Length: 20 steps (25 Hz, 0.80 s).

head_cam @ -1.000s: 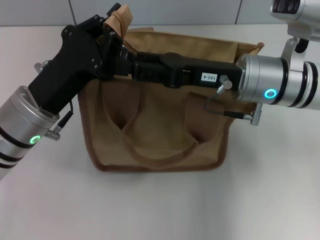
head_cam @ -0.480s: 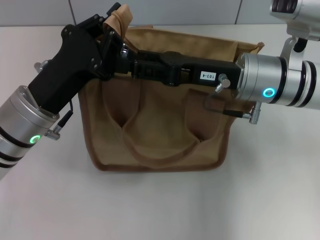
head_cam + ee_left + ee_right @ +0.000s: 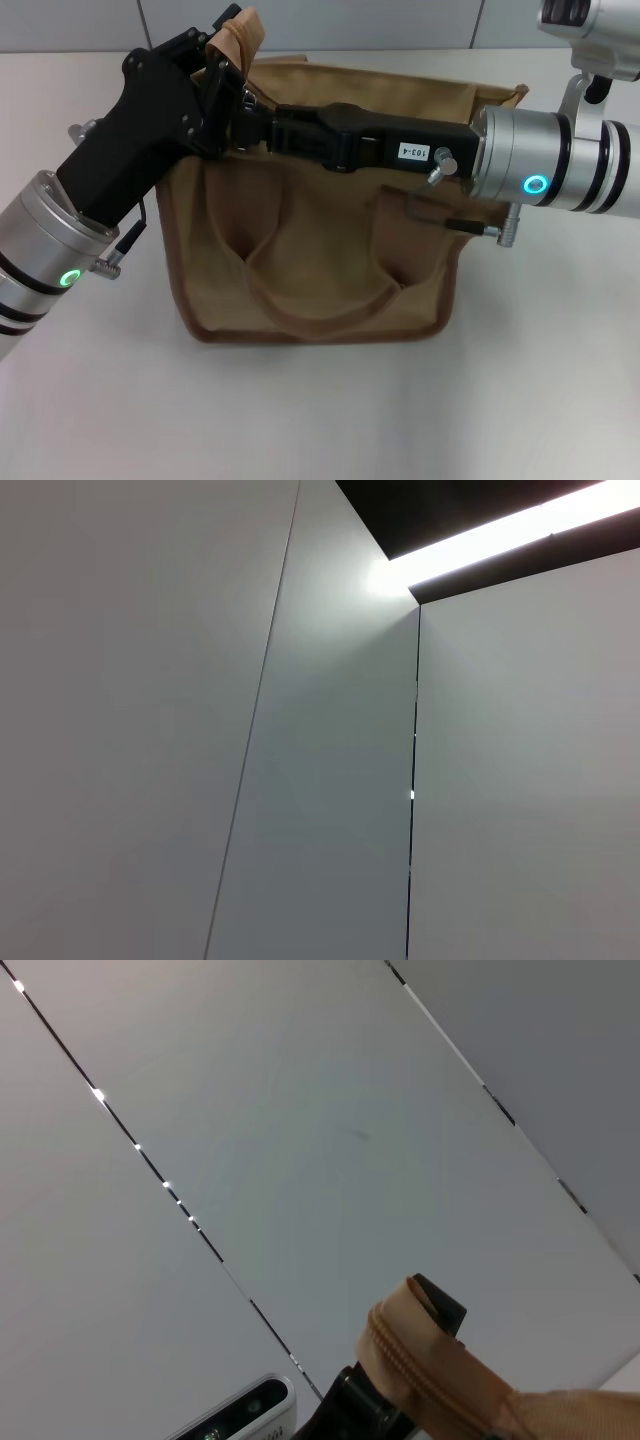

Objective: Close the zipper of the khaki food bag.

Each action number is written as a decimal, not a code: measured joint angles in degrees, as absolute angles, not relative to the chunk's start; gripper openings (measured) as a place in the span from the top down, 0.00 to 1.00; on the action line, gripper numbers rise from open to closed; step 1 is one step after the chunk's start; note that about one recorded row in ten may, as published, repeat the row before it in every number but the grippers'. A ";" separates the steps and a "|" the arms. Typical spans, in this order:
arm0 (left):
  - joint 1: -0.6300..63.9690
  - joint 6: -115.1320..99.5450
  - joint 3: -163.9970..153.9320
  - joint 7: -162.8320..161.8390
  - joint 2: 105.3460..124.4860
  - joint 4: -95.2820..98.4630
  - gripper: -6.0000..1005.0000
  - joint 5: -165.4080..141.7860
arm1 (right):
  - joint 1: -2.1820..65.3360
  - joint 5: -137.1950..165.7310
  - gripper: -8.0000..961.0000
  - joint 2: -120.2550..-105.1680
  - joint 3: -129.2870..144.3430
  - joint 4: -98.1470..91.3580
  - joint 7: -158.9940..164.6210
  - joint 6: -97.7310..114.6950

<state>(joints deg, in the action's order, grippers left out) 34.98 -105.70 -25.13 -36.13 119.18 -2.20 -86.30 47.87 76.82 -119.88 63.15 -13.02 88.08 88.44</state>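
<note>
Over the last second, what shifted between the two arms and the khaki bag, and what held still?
The right gripper, reaching across the top of the khaki food bag, slid a little further toward the robot's left and away from the robot, closing on the left gripper. The left gripper stayed put, still pinching the tan end tab of the bag's top. The bag kept its place on the table. The zipper slider is partly visible between the grippers.

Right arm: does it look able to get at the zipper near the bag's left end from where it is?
Probably yes. The right gripper already stretches across the top of the khaki food bag to that end, beside the left gripper holding the zipper end tab up. The slider itself is partly visible between the grippers.
</note>
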 joint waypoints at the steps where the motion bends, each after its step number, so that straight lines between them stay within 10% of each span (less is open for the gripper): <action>1: 34.96 -105.70 -25.13 -36.12 119.18 -2.20 0.95 -86.31 | 47.87 76.83 0.65 -119.89 63.09 -13.00 88.07 88.43; 20: 33.66 -105.86 -23.78 -36.13 119.18 -2.07 0.95 -85.84 | 45.69 76.81 0.99 -119.73 62.98 -14.01 86.43 88.61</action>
